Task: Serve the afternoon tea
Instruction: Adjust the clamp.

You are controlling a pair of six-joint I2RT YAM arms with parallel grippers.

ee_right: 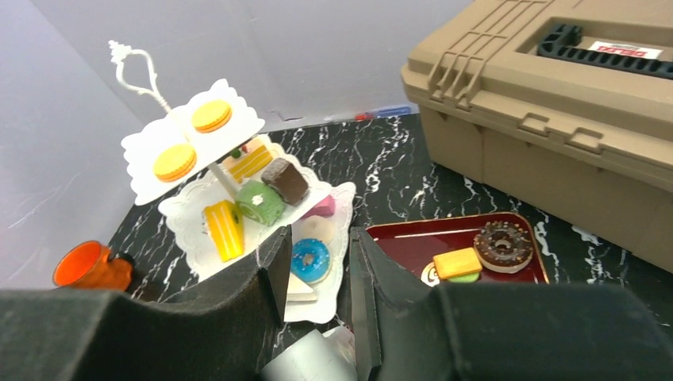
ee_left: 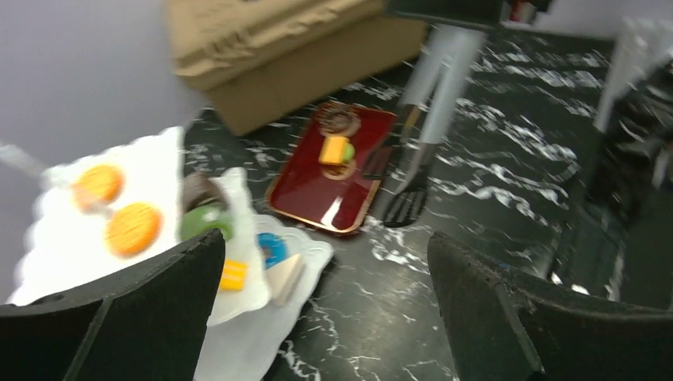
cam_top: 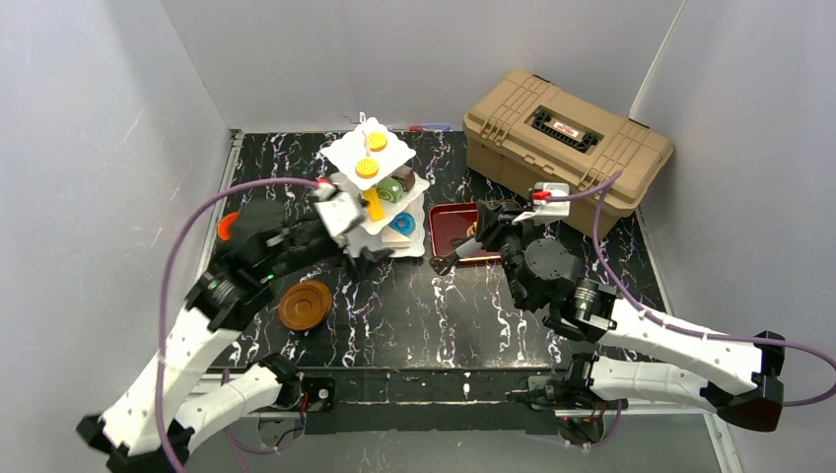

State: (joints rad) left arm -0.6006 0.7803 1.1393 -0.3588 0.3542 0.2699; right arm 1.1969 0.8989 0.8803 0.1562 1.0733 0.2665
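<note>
The left hand (ee_left: 325, 254) gapes wide; the right hand (ee_right: 317, 238) is clamped narrowly.

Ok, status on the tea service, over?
Left pincer open by stand. Right pincer shut on tongs, beside tray. Donut, pastry on tray. Nothing between tray and stand.

Black marble table (cam_top: 473, 315): stand (cam_top: 347, 155), tray (cam_top: 440, 232), toolbox (cam_top: 567, 138), saucer (cam_top: 305, 304).

Plain pale grey walls (cam_top: 89, 148) stand left of, beyond and right of both claws. Beneath the left claw (cam_top: 367, 254) and right claw (cam_top: 475, 244) lies a black tabletop (cam_top: 414, 315) veined in white. Beyond the right claw, a closed tan toolbox (cam_top: 567, 143) occupies the far corner. Lighting is even.
</note>
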